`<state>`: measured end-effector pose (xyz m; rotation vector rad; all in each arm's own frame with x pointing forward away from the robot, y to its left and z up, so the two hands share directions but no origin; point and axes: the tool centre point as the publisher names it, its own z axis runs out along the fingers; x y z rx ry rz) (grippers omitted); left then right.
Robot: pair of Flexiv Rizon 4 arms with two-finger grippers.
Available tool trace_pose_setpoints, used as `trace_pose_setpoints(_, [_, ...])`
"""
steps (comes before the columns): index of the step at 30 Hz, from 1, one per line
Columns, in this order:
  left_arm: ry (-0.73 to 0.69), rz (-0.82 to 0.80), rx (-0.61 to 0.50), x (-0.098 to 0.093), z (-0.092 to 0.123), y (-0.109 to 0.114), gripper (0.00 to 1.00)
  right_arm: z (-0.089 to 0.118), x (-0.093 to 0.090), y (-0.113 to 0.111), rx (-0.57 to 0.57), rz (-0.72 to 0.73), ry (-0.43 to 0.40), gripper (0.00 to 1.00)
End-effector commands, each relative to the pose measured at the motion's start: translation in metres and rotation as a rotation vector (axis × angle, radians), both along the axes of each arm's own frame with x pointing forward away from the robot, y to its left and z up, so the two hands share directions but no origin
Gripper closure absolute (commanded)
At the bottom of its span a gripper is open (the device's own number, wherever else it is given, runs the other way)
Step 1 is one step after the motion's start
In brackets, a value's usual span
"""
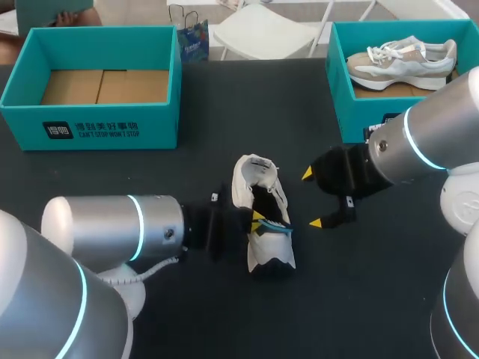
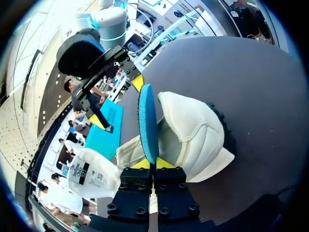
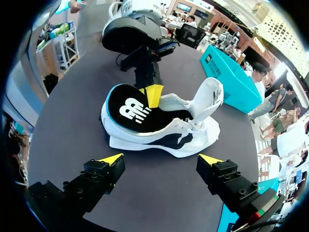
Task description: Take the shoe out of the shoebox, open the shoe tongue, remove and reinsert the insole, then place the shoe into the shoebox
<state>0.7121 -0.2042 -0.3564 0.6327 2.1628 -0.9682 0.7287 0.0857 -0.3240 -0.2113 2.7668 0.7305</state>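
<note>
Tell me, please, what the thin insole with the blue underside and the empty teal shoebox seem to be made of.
The thin blue-backed insole: probably foam, matte; it stands as a slightly curved sheet pinched in the left gripper. The empty teal shoebox: likely cardboard, matte teal walls; its floor shows bare brown board with a seam.

Bare table (image 1: 224,105) lies open at the shoe's (image 1: 254,179) 12 and 6 o'clock. The left fingers (image 1: 257,217), clamped on the insole (image 2: 147,121), block its 9; the right fingers (image 1: 307,173), spread wide, stand near its 3. The left box (image 1: 105,127) at 10 and right box (image 1: 340,105) at 2 stand well apart from it.
</note>
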Motion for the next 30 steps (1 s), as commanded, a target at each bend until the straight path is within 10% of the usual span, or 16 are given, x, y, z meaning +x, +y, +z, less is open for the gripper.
trace_pose_setpoints(1, [-0.030,0.032,-0.004,0.007,-0.011,-0.005,1.00,-0.001,-0.001,0.001,-0.001,-0.001,-0.001,0.00])
trace_pose_setpoints(9, [-0.060,0.057,0.012,0.016,-0.014,-0.003,0.98,-0.001,-0.001,0.001,-0.001,-0.001,-0.001,0.00])
trace_pose_setpoints(11, [-0.064,0.054,-0.002,0.013,-0.011,-0.004,0.77,-0.001,-0.001,0.001,-0.001,-0.001,-0.001,0.00])
trace_pose_setpoints(16, [-0.074,0.049,-0.022,0.006,-0.003,-0.005,0.63,-0.001,-0.001,0.001,-0.001,-0.001,-0.001,0.00])
trace_pose_setpoints(30, [-0.075,0.019,-0.051,-0.006,0.014,-0.007,0.62,-0.001,-0.001,0.001,-0.001,-0.001,-0.001,0.00])
